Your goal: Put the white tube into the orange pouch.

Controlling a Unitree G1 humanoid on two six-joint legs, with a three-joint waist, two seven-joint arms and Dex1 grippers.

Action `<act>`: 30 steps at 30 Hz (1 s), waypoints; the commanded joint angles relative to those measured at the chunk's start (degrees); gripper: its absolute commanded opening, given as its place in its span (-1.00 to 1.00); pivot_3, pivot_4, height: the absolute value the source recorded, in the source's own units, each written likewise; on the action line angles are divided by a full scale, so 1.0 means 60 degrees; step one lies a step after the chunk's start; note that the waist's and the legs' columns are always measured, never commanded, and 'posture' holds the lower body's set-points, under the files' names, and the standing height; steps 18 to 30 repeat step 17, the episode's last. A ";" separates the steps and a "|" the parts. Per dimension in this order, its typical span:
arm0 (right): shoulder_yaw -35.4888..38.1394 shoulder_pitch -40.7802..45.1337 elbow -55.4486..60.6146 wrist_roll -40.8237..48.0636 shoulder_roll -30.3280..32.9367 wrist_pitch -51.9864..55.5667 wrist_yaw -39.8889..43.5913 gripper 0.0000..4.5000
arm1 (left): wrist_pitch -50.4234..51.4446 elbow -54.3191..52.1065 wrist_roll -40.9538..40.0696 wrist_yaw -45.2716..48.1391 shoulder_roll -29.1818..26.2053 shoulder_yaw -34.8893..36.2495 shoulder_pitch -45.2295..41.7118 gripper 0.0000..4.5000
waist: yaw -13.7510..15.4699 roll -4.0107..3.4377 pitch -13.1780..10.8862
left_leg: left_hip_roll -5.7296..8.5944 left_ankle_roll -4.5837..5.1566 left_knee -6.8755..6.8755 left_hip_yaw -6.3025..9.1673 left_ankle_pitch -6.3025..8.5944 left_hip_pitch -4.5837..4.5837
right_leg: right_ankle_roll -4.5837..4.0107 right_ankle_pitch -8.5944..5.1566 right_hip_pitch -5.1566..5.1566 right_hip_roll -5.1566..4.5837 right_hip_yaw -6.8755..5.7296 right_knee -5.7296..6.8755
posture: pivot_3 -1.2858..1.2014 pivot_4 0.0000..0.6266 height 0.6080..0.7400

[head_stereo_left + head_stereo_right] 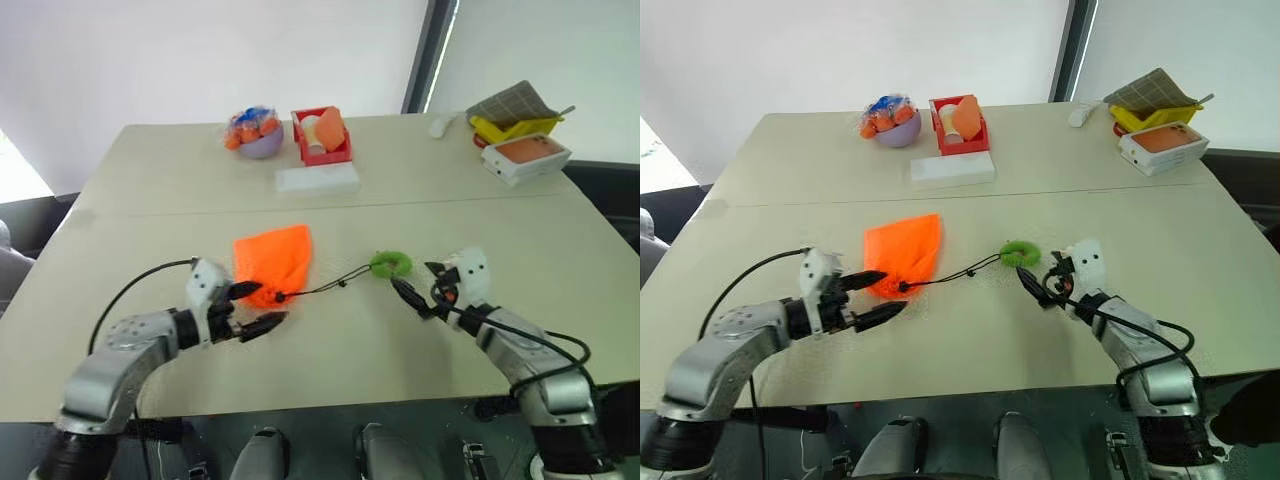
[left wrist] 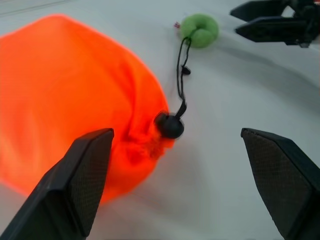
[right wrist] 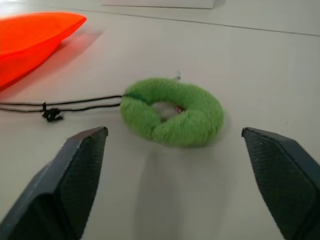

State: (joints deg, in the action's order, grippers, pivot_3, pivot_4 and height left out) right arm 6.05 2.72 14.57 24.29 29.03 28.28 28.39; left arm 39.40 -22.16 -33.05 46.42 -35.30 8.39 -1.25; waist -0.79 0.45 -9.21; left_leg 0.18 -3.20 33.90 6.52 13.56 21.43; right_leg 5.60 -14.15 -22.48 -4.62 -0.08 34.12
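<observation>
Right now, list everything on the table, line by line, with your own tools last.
orange pouch: one, bright orange, near middle of the table, neck cinched shut
black cord: one, runs from the pouch neck to the ring
green ring: one, fuzzy green, lying right of the pouch
table: one, beige
flat white box: one, white, beyond the pouch
red basket: one, red, behind the white box, holding orange and pale items
purple bowl: one, left of the basket, filled with orange pieces
white tray: one, far right, orange contents
yellow container: one, behind the tray
left tool: one, black fingers open, at the pouch neck
right tool: one, black fingers open, beside the ring
</observation>
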 commanded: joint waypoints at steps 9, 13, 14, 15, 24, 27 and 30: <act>0.1534 -0.0790 -0.0101 0.0887 0.0043 -0.1137 0.1359 0.99 | -0.1766 0.1994 0.0572 -0.1596 0.0387 0.2380 0.0605 1.00 | 0.0009 0.0006 0.0000 | 0.0001 -0.0004 0.0002 -0.0009 0.0002 0.0001 | -0.0002 0.0000 0.0003 -0.0008 0.0001 -0.0017 | 0.03 -0.52 1.00; 0.1519 -0.0782 -0.0215 0.0746 0.0041 -0.1431 0.1575 0.99 | -0.2680 0.2635 0.1040 -0.1772 0.0617 0.2310 0.0674 1.00 | 0.0040 0.0012 0.0001 | 0.0001 -0.0006 0.0003 -0.0010 0.0003 0.0005 | -0.0004 0.0001 0.0000 -0.0014 0.0001 -0.0018 | 0.03 -0.52 1.00; 0.1486 -0.0778 -0.0286 0.0680 0.0035 -0.1554 0.1638 0.99 | -0.2961 0.2699 0.1232 -0.1786 0.0660 0.2185 0.0698 1.00 | 0.0043 0.0013 0.0002 | 0.0001 -0.0008 0.0003 -0.0010 0.0005 0.0006 | -0.0004 0.0001 0.0000 -0.0016 0.0001 -0.0021 | 0.03 -0.52 1.00; 0.1463 -0.0776 -0.0339 0.0638 0.0029 -0.1641 0.1679 0.99 | -0.3142 0.2741 0.1357 -0.1795 0.0687 0.2102 0.0708 1.00 | 0.0043 0.0015 0.0003 | 0.0001 -0.0009 0.0003 -0.0010 0.0005 0.0005 | -0.0004 0.0001 -0.0002 -0.0018 0.0000 -0.0023 | 0.03 -0.52 1.00; 0.1390 -0.0771 -0.0481 0.0488 0.0038 -0.1855 0.1744 0.99 | -0.3456 0.2779 0.1491 -0.1851 0.0798 0.2076 0.0686 1.00 | 0.0040 0.0016 0.0003 | 0.0001 -0.0010 0.0003 -0.0010 0.0006 0.0005 | -0.0004 0.0000 -0.0003 -0.0020 0.0000 -0.0027 | 0.03 -0.52 1.00; 0.1390 -0.0771 -0.0481 0.0488 0.0038 -0.1855 0.1744 0.99 | -0.3456 0.2779 0.1491 -0.1851 0.0798 0.2076 0.0686 1.00 | 0.0040 0.0016 0.0003 | 0.0001 -0.0010 0.0003 -0.0010 0.0006 0.0005 | -0.0004 0.0000 -0.0003 -0.0020 0.0000 -0.0027 | 0.03 -0.52 1.00; 0.1390 -0.0771 -0.0481 0.0488 0.0038 -0.1855 0.1744 0.99 | -0.3456 0.2779 0.1491 -0.1851 0.0798 0.2076 0.0686 1.00 | 0.0040 0.0016 0.0003 | 0.0001 -0.0010 0.0003 -0.0010 0.0006 0.0005 | -0.0004 0.0000 -0.0003 -0.0020 0.0000 -0.0027 | 0.03 -0.52 1.00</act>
